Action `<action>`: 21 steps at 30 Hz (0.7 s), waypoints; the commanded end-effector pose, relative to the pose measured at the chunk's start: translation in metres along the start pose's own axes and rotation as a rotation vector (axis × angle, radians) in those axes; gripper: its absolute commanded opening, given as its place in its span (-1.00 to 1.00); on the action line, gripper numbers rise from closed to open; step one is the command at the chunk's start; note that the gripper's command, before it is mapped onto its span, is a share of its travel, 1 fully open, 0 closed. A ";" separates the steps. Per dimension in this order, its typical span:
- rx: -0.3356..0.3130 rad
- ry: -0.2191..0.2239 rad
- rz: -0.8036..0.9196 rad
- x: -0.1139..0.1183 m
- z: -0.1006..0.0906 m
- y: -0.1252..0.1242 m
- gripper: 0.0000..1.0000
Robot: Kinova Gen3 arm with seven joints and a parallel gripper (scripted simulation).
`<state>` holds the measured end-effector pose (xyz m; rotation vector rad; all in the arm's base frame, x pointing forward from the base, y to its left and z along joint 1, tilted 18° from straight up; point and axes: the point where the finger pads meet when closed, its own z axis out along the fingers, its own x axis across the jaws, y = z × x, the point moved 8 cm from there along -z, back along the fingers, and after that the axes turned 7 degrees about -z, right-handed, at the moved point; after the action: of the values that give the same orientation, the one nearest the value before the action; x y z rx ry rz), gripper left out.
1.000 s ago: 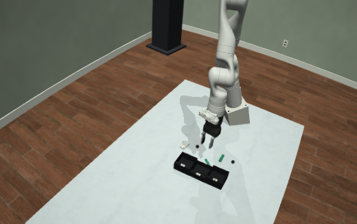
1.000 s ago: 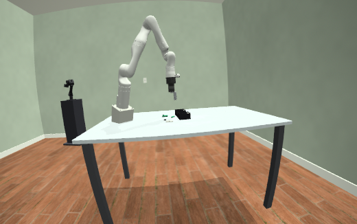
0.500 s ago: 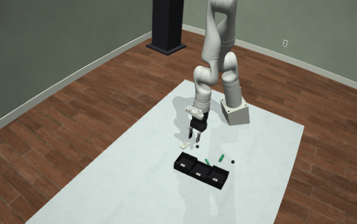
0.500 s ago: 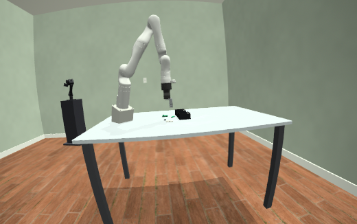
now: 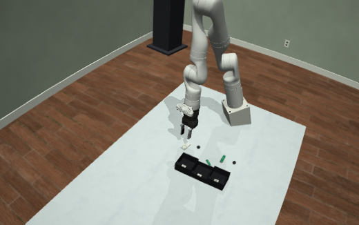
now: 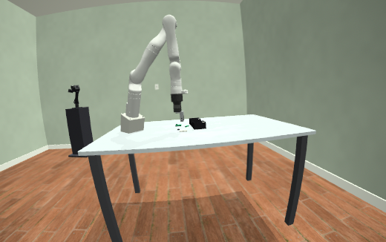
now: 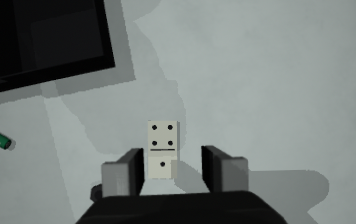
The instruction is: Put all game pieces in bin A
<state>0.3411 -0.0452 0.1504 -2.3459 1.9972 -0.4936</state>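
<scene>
above the table (image 5: 103,179), our gripper (image 7: 174,167) hangs with its jaws spread wide and nothing in them. a white domino (image 7: 162,149) lies flat on the table below, its near end showing in the gap between the fingers; we can't quite tell how high they stand over it. the black bins (image 5: 201,170) sit near, apart from the domino. two green pieces (image 5: 222,159) and two black discs (image 5: 198,147) lie beside the bins.
</scene>
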 end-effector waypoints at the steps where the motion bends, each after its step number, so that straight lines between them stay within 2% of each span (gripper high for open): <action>1: -0.002 0.002 0.026 0.009 0.001 0.001 0.57; 21: -0.002 0.002 0.026 -0.008 0.001 -0.004 0.57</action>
<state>0.3437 -0.0393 0.1487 -2.3136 2.0335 -0.4934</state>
